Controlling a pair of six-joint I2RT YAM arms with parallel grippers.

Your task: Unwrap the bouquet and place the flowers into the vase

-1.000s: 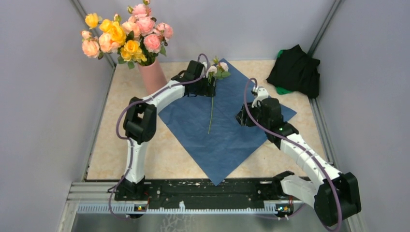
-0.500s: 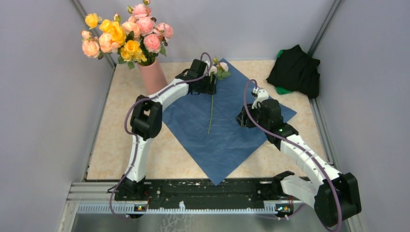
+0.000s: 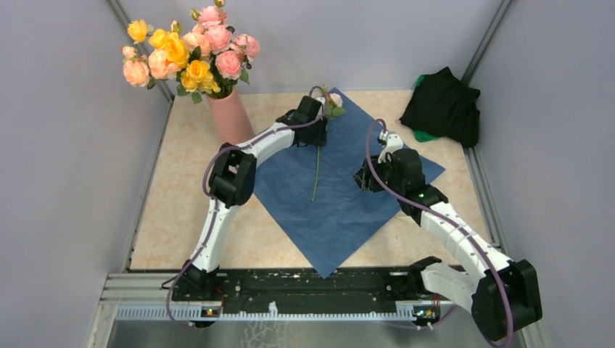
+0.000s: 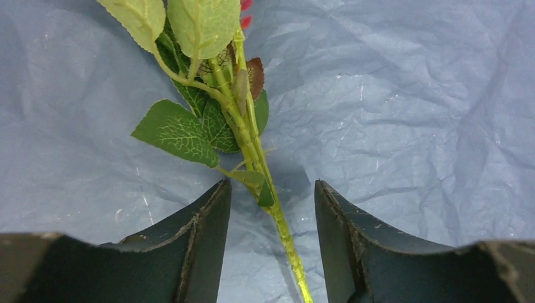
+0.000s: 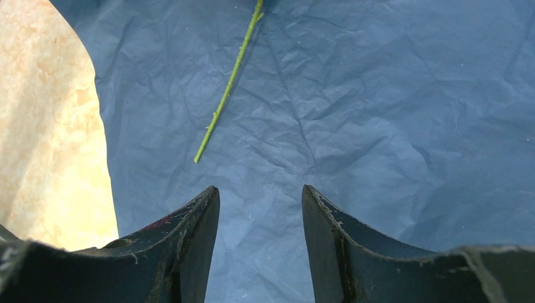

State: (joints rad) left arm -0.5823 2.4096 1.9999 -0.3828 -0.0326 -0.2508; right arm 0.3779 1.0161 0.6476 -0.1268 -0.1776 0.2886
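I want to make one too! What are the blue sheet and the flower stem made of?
The blue sheet looks like thin matte paper, crinkled all over. The flower stem looks like slightly glossy plastic with small moulded bumps; its leaves may be fabric.

The flower (image 4: 251,142) has its blooms cropped above.

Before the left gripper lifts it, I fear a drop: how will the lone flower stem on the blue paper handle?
The flower looks thin and long, so it is probably very light but whippy, and its free end may sag. Its slim round stem could twist or slip in the left gripper, whose jaws stand either side of it without touching.
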